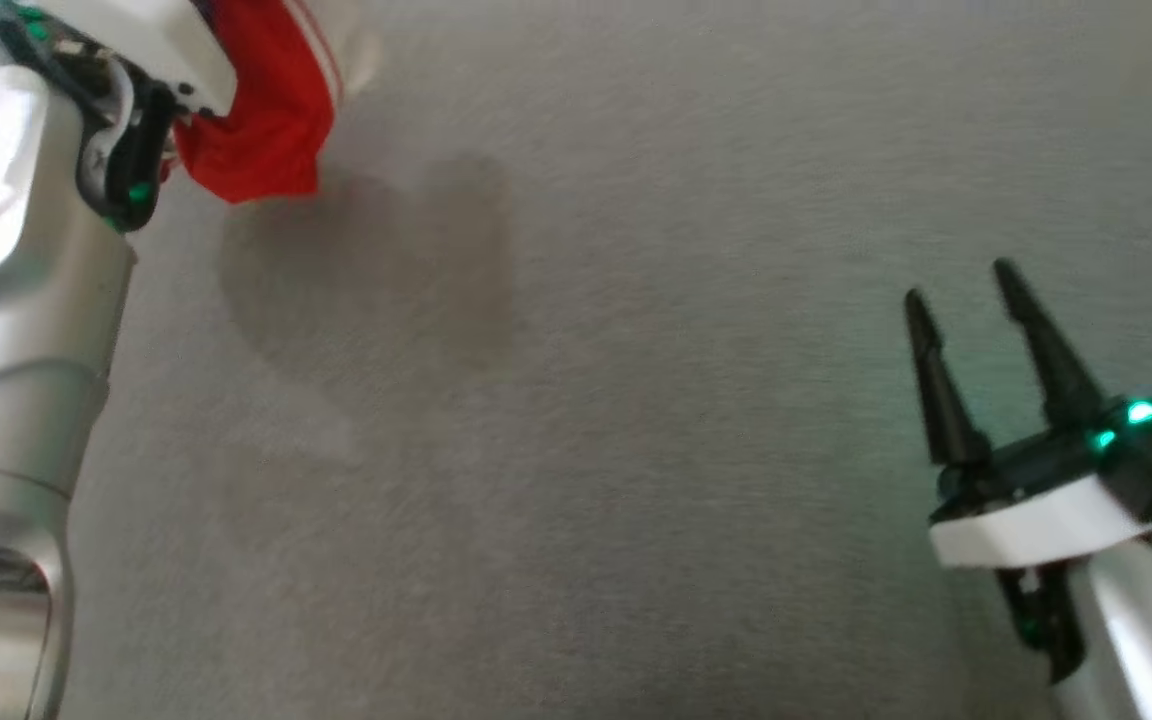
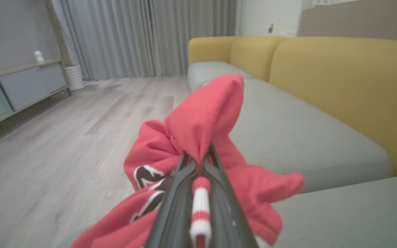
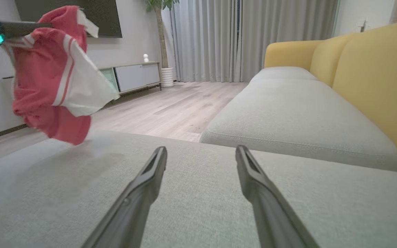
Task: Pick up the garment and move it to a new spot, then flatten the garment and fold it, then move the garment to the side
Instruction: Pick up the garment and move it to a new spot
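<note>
CARRIED CLEAR OF THE SOFA: at the centre of the left wrist view, my left end effector [image 2: 198, 156] is pinched narrow on a bunched fold of the red-and-white garment [image 2: 202, 113]. The cloth rises in a peak above the fingertips and spills down either side of them. The grip takes a wad rather than an edge, which I judge suits this step: it lifts the whole piece at once so it can go to a new spot.

In the upper left of the right wrist view the garment hangs crumpled in the air, its lowest fold near the grey sofa cushion [image 3: 191, 199] and apparently off it. A soft shadow [image 1: 366, 270] lies on the cushion beside the garment in the head view.

At the lower right of the head view, my right end effector [image 1: 959, 282] is spread wide and holds nothing. It sits low over the cushion, well apart from the cloth. I read that as a waiting post, ready to take a second edge once the garment is set down for flattening. The sofa's yellow backrest [image 3: 374, 79] runs along the right of that wrist view.
</note>
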`<state>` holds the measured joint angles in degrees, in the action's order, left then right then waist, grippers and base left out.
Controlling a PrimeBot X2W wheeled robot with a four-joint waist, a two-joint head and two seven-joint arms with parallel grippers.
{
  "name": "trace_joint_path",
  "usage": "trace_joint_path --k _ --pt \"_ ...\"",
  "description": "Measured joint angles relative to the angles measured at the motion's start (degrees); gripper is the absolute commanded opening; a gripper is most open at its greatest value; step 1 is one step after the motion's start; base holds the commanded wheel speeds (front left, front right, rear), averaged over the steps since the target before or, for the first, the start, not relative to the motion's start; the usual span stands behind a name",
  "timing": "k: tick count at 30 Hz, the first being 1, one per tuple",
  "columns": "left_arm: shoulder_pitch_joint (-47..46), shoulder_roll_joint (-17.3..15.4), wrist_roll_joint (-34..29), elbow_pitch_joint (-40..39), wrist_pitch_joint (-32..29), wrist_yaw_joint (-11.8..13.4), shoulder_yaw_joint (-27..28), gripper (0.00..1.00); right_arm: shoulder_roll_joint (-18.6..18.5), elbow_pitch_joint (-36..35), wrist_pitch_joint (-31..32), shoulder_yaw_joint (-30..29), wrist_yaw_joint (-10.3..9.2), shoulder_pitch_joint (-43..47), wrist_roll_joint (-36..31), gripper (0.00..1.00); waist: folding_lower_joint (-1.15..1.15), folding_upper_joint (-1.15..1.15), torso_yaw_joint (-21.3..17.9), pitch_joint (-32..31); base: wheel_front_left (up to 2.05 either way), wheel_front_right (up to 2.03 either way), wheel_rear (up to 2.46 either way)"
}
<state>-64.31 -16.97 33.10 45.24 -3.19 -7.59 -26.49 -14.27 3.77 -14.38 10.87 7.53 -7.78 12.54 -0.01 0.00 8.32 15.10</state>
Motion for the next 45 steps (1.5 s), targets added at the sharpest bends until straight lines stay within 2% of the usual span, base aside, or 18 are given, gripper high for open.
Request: trace_joint_path --k 6,7,13,16,21,26,30,34,35,36,41,45 --pt "0.0 -0.8 2.6 -5.9 -1.4 0.0 -5.3 0.0 3.2 0.7 0.0 0.4 0.01 4.4 0.0 1.0 0.0 0.0 -7.8 -5.8 0.0 0.0 0.0" --pt "0.0 -0.8 2.6 -5.9 -1.4 0.0 -5.3 0.0 3.2 0.7 0.0 0.4 0.01 4.4 0.0 1.0 0.0 0.0 -7.8 -5.8 0.0 0.0 0.0" --pt "2.0 -0.7 6.1 -9.2 -3.6 0.0 -9.4 0.0 4.7 0.7 0.0 1.6 0.01 6.5 0.1 1.0 -0.01 0.0 -16.7 -10.6 0.0 0.0 0.0" --pt "5.1 0.3 7.0 -10.0 -3.9 0.0 -12.2 0.0 4.9 0.6 0.0 1.5 0.01 6.6 0.1 1.0 0.01 0.0 -21.1 -12.1 0.0 0.0 0.0" --pt "11.6 3.8 7.7 -9.2 -4.6 0.0 -17.9 0.0 6.0 0.2 0.0 2.3 0.0 6.9 0.1 1.0 0.0 0.0 -27.1 -12.4 0.0 0.0 0.0" --pt "17.0 5.8 7.1 -4.4 -2.1 0.0 -20.6 0.0 7.2 0.0 0.0 3.2 0.01 6.0 0.6 1.0 0.02 0.0 -30.0 -8.6 0.0 0.0 0.0" --pt "18.7 6.3 5.1 0.3 2.5 0.3 -21.9 0.0 8.5 0.0 0.0 3.8 0.01 3.3 0.6 1.0 0.03 0.0 -31.1 -4.8 0.0 0.0 0.0" --pt "18.7 8.1 3.4 3.4 7.9 1.2 -22.4 0.02 8.7 0.2 0.0 3.6 0.0 2.4 0.6 1.0 0.04 0.0 -31.2 -2.2 0.0 0.0 0.0" --pt "18.6 8.8 2.8 4.1 9.4 1.7 -22.6 0.6 8.8 0.5 0.0 3.5 0.0 2.4 0.6 1.0 0.04 0.0 -30.9 -2.1 0.0 0.0 0.0" --pt "18.6 9.4 2.6 4.5 11.0 1.8 -22.7 1.0 8.8 0.7 0.0 3.3 0.01 2.4 0.6 1.0 0.03 0.0 -30.5 -2.1 0.0 0.0 0.0" --pt "18.7 11.5 2.6 4.8 16.7 3.0 -21.6 1.0 9.0 1.3 0.0 2.0 0.01 2.7 0.6 1.0 0.02 0.0 -28.2 -4.9 0.0 0.0 0.0" --pt "20.4 12.1 1.1 -0.4 17.5 6.7 -18.4 1.0 9.0 1.8 0.0 0.1 0.0 5.1 0.6 1.0 0.01 0.0 -24.8 -8.4 0.0 0.0 0.0"
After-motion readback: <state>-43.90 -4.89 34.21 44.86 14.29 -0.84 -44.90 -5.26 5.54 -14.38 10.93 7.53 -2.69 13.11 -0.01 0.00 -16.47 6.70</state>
